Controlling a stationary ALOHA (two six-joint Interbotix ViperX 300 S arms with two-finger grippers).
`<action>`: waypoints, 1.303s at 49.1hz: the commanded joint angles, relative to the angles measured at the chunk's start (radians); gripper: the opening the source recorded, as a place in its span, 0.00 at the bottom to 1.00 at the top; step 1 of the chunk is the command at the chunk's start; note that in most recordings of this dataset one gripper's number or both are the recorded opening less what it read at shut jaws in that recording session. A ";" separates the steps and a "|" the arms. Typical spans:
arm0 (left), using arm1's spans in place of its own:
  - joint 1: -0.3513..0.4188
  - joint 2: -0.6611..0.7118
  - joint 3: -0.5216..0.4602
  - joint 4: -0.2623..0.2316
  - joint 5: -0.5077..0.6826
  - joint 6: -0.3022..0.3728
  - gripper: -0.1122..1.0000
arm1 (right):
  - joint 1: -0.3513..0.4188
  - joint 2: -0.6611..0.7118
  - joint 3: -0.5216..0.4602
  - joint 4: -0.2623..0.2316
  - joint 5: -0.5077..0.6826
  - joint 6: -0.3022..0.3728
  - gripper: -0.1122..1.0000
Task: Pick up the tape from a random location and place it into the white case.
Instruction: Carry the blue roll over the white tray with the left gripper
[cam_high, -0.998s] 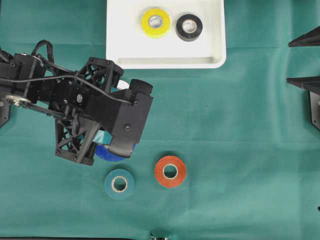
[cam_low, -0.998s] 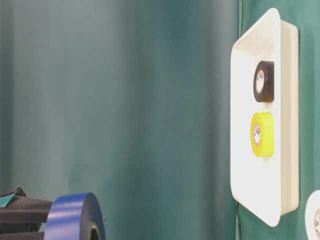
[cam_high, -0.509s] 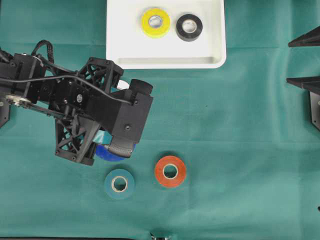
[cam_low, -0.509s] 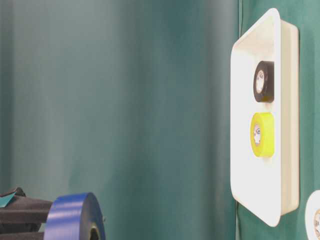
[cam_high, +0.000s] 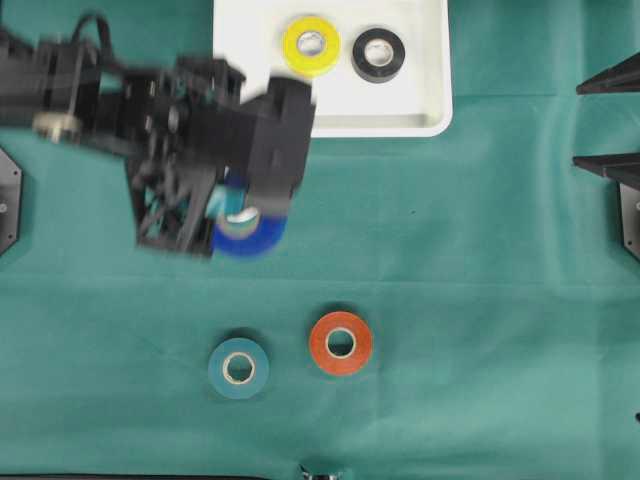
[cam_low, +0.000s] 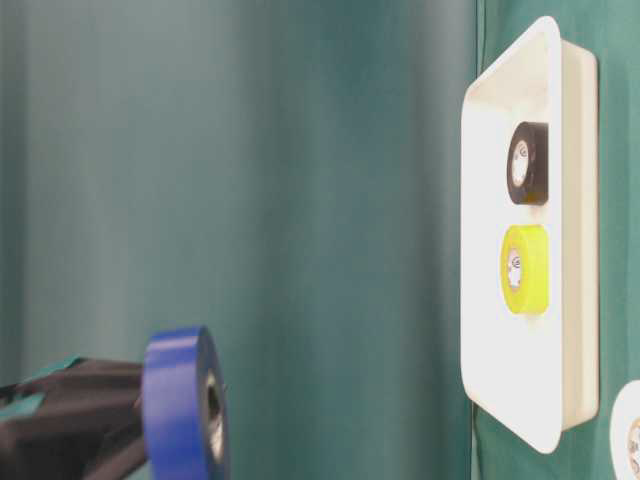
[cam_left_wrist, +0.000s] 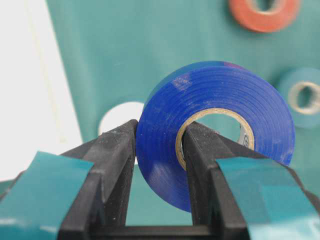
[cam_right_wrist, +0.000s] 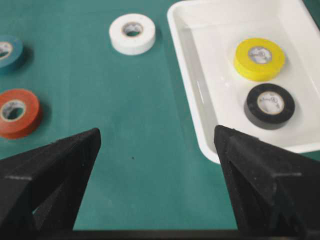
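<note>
My left gripper (cam_high: 240, 215) is shut on a blue tape roll (cam_high: 247, 232), one finger through its core and one on its outer face, as the left wrist view (cam_left_wrist: 215, 100) shows. The roll is held upright above the cloth (cam_low: 180, 410), just in front of the white case (cam_high: 330, 125). The case holds a yellow roll (cam_high: 311, 45) and a black roll (cam_high: 378, 54). My right gripper (cam_high: 580, 125) is open and empty at the right edge, and in its own view (cam_right_wrist: 157, 135) it points at the case (cam_right_wrist: 190, 85).
A teal roll (cam_high: 238, 367) and an orange roll (cam_high: 340, 343) lie flat on the green cloth near the front. A white roll (cam_right_wrist: 132, 32) lies on the cloth in front of the case, under my left arm in the overhead view.
My left arm has moved up the overhead view toward the white case, carrying the blue roll away from the teal and orange rolls. The right arm has not moved.
</note>
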 joint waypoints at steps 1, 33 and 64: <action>0.075 -0.032 -0.011 0.002 -0.006 0.003 0.32 | 0.000 0.012 -0.018 -0.003 -0.003 0.000 0.91; 0.377 -0.038 -0.015 0.003 -0.005 0.055 0.32 | 0.000 0.014 -0.017 -0.006 0.005 -0.002 0.91; 0.348 0.051 -0.080 0.003 -0.032 0.055 0.32 | -0.002 0.015 -0.020 -0.011 0.003 0.000 0.91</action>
